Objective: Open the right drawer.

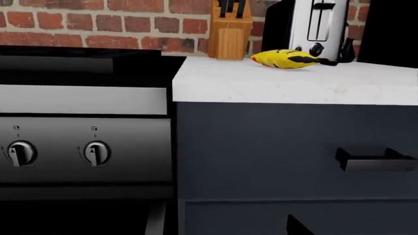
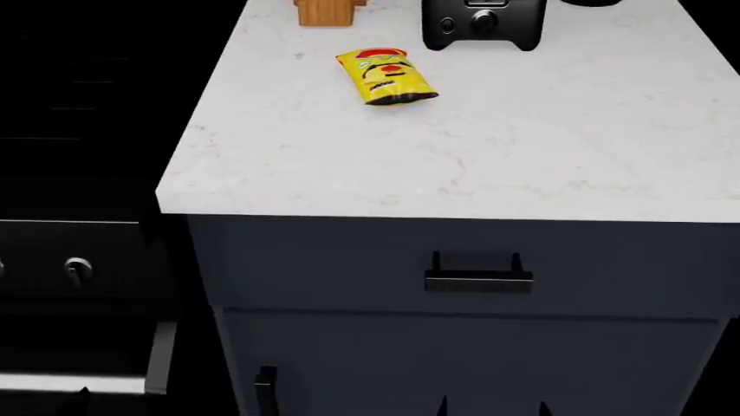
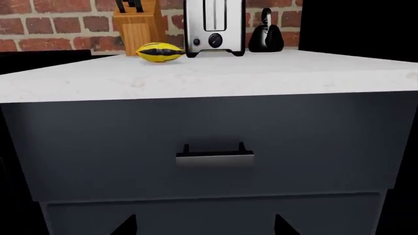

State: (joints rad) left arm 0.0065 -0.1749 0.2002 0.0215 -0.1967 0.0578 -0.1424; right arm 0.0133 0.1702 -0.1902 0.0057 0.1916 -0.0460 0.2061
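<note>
So this looks like the approach step to me: the right drawer [image 2: 463,264] sits shut, flush under the front edge of the white worktop [image 2: 486,156], and nothing is touching its bar handle [image 3: 215,155] yet. No gripper shows clearly in any view, only dark tips at the bottom of each picture, so I can't tell whether either one is released or clenched.

My guess is the right arm does the job, since its camera looks square at the handle. Next it needs to close in, get fingers around the bar, then pull straight out.

On top: a yellow snack bag [image 2: 386,76] near the back left corner, a knife block [image 3: 137,27] and toaster [image 2: 483,22] along the back edge. None of it blocks the drawer. The oven [image 1: 85,142] stands just left of the cabinet.
</note>
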